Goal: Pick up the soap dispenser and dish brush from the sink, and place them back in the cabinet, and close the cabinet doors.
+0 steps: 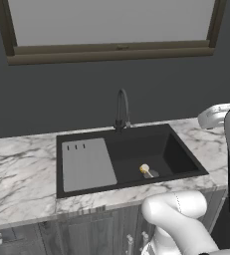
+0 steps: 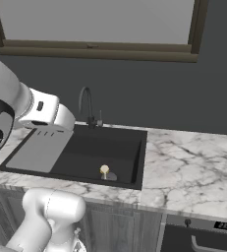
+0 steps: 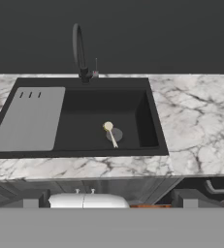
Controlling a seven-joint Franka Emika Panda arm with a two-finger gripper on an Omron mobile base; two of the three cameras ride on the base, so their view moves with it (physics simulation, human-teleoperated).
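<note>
Matt black sink (image 1: 181,159), veined marble counter (image 1: 17,174), dark faucet (image 1: 122,107)

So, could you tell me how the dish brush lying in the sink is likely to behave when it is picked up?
The dish brush looks small and slim, so probably light and stiff. Its round head may let it roll or pivot on the flat floor of the sink if nudged. The thin handle offers little to grip, so it could slip.

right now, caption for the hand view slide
Dish brush lying in the black sink beside its grey drainboard.
</note>
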